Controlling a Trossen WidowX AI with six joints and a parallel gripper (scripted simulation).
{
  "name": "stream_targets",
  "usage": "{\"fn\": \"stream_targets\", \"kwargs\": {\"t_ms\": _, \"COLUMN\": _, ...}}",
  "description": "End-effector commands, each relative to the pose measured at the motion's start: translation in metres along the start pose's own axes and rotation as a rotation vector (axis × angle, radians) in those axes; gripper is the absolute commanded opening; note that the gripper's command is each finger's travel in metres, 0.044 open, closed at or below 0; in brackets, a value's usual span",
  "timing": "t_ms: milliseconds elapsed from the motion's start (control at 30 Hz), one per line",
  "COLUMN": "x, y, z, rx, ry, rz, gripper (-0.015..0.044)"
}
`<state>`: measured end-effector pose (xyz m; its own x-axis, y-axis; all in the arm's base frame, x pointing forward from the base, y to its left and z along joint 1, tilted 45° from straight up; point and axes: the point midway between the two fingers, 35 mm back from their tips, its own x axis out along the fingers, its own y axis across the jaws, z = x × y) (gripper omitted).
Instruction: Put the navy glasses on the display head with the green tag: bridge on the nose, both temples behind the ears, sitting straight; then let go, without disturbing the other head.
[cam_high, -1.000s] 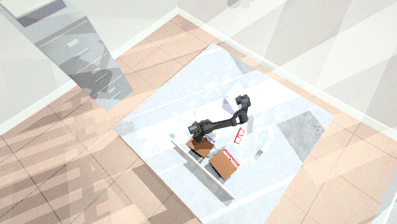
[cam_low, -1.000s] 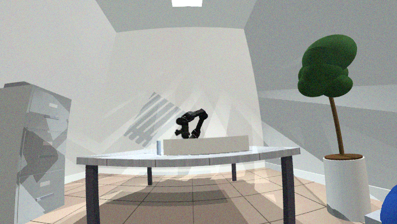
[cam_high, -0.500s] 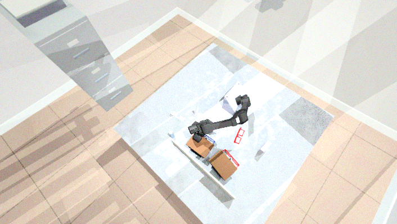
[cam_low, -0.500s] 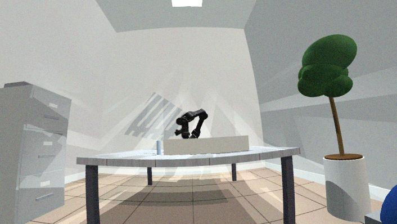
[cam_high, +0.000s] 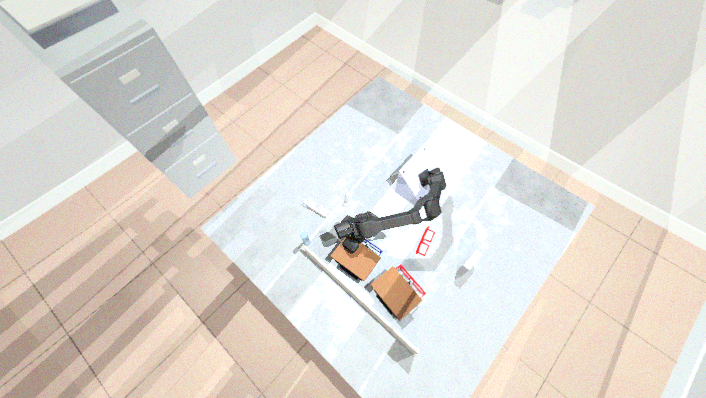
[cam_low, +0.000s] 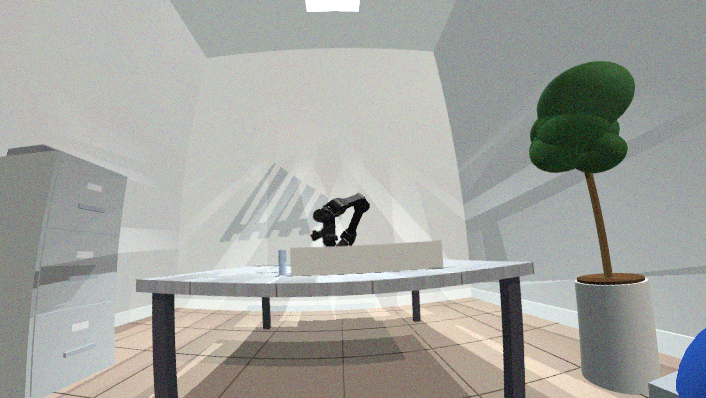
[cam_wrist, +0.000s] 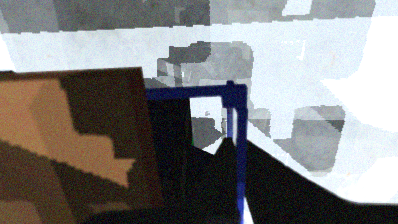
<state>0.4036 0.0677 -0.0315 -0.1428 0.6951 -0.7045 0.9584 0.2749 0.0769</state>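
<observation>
The navy glasses (cam_high: 374, 247) (cam_wrist: 242, 155) are at the front of the nearer brown-topped display head (cam_high: 357, 261) (cam_wrist: 100, 135). In the wrist view their top bar runs level from the head's edge and a temple side runs down the picture. A tiny speck of green shows beside that head; the tag itself is not clear. My gripper (cam_high: 351, 245) is shut on the navy glasses, at this head's side; the grip point is hidden. Nose and ear contact cannot be seen. The other head (cam_high: 396, 292) stands apart, with red glasses (cam_high: 414, 282) at its front.
Loose red-framed glasses (cam_high: 418, 250) lie on the table (cam_high: 530, 250). A long beige barrier (cam_high: 360, 300) (cam_low: 365, 259) stands behind both heads, with a blue cylinder (cam_high: 305, 238) (cam_low: 282, 262) at its end. A white strip (cam_high: 314, 208) lies beyond the gripper. A small white block (cam_high: 471, 261) stands off to the right.
</observation>
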Motion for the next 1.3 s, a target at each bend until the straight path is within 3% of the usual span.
{"fn": "stream_targets", "kwargs": {"t_ms": 0, "x": 0.0019, "y": -0.0006, "z": -0.0008, "rx": 0.005, "ry": 0.007, "rz": -0.001, "gripper": 0.0}}
{"fn": "stream_targets", "kwargs": {"t_ms": 800, "x": 0.002, "y": -0.0007, "z": -0.0008, "rx": 0.005, "ry": 0.007, "rz": -0.001, "gripper": 0.0}}
{"fn": "stream_targets", "kwargs": {"t_ms": 933, "x": 0.0001, "y": 0.0, "z": 0.0, "rx": 0.0, "ry": 0.0, "rz": 0.0, "gripper": 0.0105}}
{"fn": "stream_targets", "kwargs": {"t_ms": 1267, "x": -0.0076, "y": -0.0004, "z": 0.0, "rx": 0.001, "ry": -0.002, "rz": 0.0, "gripper": 0.0107}}
